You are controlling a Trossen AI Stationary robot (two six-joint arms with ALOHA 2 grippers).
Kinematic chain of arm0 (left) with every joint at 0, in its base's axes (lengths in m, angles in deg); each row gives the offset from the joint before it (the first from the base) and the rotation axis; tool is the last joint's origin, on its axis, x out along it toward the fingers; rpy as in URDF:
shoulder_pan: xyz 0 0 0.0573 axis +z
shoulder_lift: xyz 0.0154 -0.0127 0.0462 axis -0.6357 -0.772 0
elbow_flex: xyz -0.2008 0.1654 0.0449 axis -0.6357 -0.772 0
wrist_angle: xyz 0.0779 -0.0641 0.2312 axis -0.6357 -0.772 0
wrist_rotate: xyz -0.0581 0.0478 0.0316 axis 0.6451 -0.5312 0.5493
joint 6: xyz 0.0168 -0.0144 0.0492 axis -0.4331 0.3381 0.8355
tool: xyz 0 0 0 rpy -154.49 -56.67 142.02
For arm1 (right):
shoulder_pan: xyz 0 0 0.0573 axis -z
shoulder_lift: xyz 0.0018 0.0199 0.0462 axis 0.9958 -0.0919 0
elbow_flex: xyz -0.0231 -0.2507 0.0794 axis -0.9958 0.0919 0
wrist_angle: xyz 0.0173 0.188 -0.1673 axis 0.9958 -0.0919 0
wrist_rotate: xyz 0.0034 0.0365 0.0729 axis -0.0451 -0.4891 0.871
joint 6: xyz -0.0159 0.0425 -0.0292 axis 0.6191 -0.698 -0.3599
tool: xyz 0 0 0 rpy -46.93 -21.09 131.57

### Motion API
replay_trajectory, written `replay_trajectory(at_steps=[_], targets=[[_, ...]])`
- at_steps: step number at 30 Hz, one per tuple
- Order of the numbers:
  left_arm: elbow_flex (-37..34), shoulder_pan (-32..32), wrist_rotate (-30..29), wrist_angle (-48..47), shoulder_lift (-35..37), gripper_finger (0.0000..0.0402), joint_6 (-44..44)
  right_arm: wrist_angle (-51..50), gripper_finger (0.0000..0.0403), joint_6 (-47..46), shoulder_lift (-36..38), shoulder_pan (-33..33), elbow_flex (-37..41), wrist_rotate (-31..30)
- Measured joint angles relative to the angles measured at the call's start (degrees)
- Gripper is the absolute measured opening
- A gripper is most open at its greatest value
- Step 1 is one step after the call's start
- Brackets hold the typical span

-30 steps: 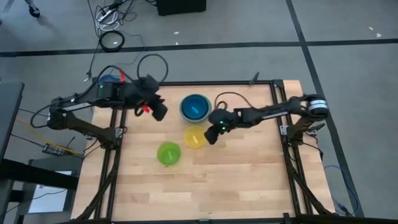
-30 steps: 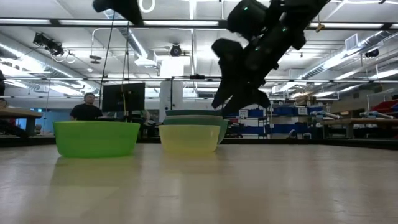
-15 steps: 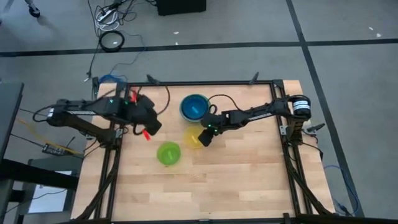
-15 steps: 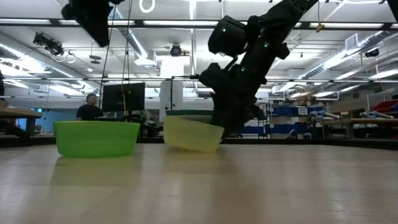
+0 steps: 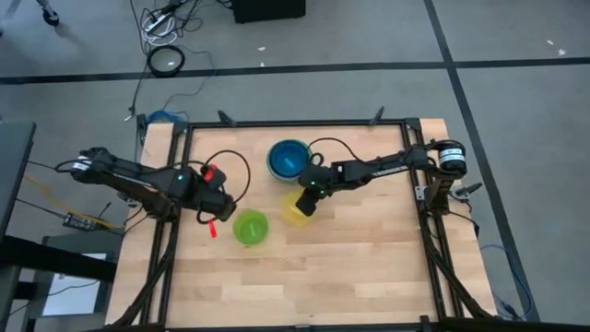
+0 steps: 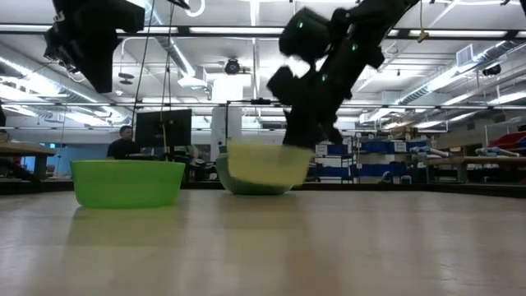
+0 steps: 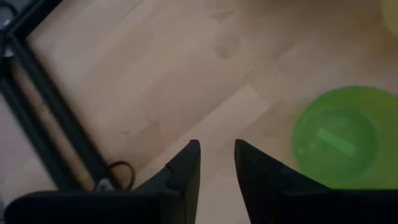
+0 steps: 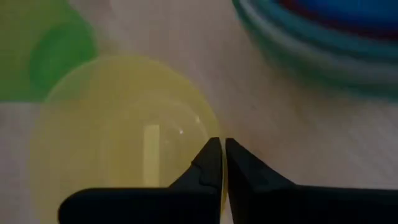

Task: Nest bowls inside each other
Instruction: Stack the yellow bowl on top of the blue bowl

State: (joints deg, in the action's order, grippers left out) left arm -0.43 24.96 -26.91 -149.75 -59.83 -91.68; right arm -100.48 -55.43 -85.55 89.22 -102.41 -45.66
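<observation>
The yellow bowl [image 5: 295, 215] [image 8: 124, 137] hangs a little above the table, with my right gripper [image 5: 307, 201] [image 8: 219, 149] shut on it. Just behind it, the stack of nested bowls [image 5: 289, 159] [image 8: 323, 37], blue inside, rests on its base at the table's far middle. The lime-green bowl [image 5: 250, 228] [image 7: 339, 137] stands on the table to the yellow one's left. My left gripper [image 5: 223, 205] [image 7: 216, 146] hovers open over bare wood, just left of the lime-green bowl. My right gripper pinches the yellow bowl's rim [image 8: 210, 124] on the side toward the stack, one finger inside the bowl and one outside. The fingers slant down from the table's right. In the low view the bowl [image 6: 263, 164] hangs roughly level, clear of the table.
Black frame rails [image 5: 171, 231] run along the table's left and right edges, and one shows in the left wrist view [image 7: 50, 124]. Bare wood lies across the near half of the table [image 5: 304, 286]. A person [image 6: 123, 141] sits in the room far behind.
My right gripper has shut on the yellow bowl's rim; the bowl first tipped, then rose clear of the table, shifting slightly toward the near edge. My left gripper has come down and toward the near edge, tipping more steeply downward, to beside the lime-green bowl.
</observation>
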Motion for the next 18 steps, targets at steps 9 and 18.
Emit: replay_trajectory(at_steps=[9,18], targets=[[0.25,-1.74,-1.11,10.25,0.76,0.0108,2.88,6.91,0.0001,5.07,11.47,3.72,-0.05,-7.88],[0.27,-1.74,-1.23,14.89,0.76,0.0108,4.58,16.39,0.0000,7.57,6.94,12.66,-0.04,-7.34]])
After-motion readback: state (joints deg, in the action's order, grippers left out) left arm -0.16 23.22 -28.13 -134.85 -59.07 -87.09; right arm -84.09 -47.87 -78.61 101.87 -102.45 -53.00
